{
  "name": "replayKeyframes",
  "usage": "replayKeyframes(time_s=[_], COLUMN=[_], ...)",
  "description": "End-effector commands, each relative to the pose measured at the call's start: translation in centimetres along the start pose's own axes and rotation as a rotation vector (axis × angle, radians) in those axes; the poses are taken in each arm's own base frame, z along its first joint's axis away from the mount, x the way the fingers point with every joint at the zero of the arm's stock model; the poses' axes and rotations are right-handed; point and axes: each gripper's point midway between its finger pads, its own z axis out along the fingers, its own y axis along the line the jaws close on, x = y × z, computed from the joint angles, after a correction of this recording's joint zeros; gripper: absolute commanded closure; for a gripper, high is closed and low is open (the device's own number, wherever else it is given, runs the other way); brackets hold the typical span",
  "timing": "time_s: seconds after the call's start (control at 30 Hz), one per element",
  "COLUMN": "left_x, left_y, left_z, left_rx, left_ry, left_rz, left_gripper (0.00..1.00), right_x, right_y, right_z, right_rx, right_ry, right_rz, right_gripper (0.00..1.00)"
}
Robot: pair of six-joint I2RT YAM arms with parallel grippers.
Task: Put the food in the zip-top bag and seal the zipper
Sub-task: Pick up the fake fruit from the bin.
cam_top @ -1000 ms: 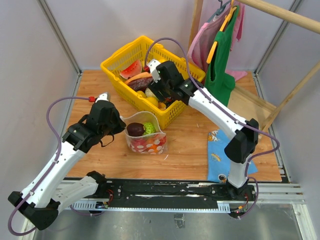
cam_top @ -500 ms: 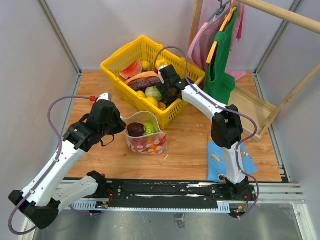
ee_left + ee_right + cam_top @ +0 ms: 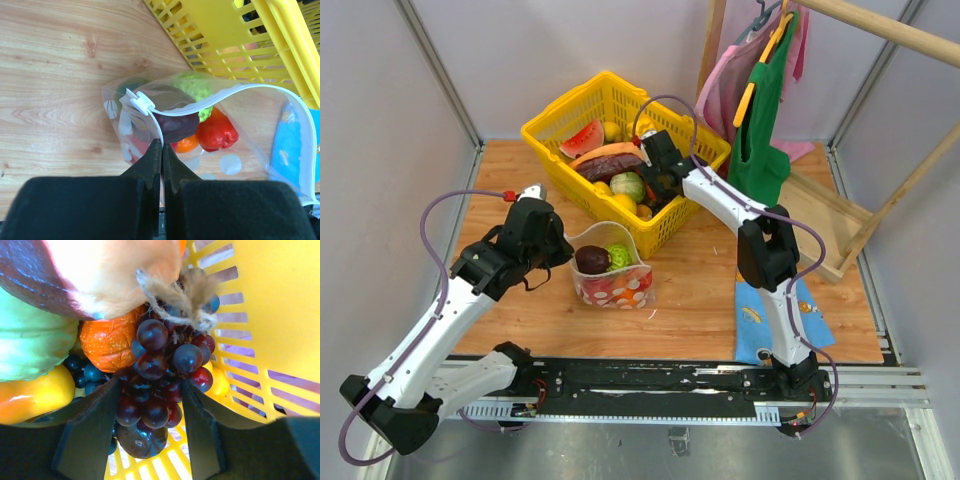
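The zip-top bag (image 3: 612,272) stands open on the table in front of the basket. It holds a purple fruit (image 3: 590,259), a green one (image 3: 619,256), and in the left wrist view a red pepper (image 3: 215,132) and an orange piece (image 3: 186,145). My left gripper (image 3: 563,250) (image 3: 162,145) is shut on the bag's rim, just below the zipper's white slider (image 3: 140,100); the zipper (image 3: 210,102) curves open to the right. My right gripper (image 3: 658,185) (image 3: 150,405) is down inside the basket, its fingers pressed on both sides of a bunch of dark red grapes (image 3: 155,370).
The yellow mesh basket (image 3: 550,125) holds a watermelon slice (image 3: 582,137), a green cabbage (image 3: 628,186), an orange fruit (image 3: 105,342) and yellow pieces. A blue patterned cloth (image 3: 760,300) lies at the front right. A wooden rack with hanging clothes (image 3: 760,110) stands at the back right.
My right arm has stretched forward and its gripper has gone down into the basket, onto the grapes. The left gripper and the bag have stayed in place.
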Motion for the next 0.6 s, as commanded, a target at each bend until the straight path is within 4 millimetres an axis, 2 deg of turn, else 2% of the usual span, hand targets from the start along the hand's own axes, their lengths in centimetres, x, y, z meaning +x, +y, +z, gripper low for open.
replayKeyframes(time_s=[0.0,0.1,0.17,0.33,0.4,0.57], left_x=[-0.8,-0.9,-0.9,-1.0,-1.1,-1.1], left_y=[-0.6,-0.7,-0.7,-0.7,-0.7,-0.7], left_z=[-0.2,-0.2,-0.2,-0.3,-0.3,-0.3], left_rx=[0.019,0.020,0.021,0.021,0.021,0.026], left_ry=[-0.015,-0.015,-0.016,-0.023,-0.025,-0.029], left_rz=[0.000,-0.001,-0.001,-0.005,-0.006,-0.006], left_gripper=[1.00,1.00,1.00,1.00,1.00,1.00], right_x=[1.6,2.0,1.8,0.1,-0.8,-2.6], right_y=[-0.1,0.0,0.1,-0.4,-0.5,-1.0], right_z=[2.3,2.6,2.2,0.0,-1.2,-4.1], right_rx=[-0.036,-0.049,-0.060,-0.073,-0.083,-0.086], right_ry=[0.043,0.054,0.056,0.016,-0.008,-0.066], right_rz=[0.025,0.018,0.015,0.030,0.034,0.035], right_gripper=[0.50,0.60,0.71,0.95,0.99,0.99])
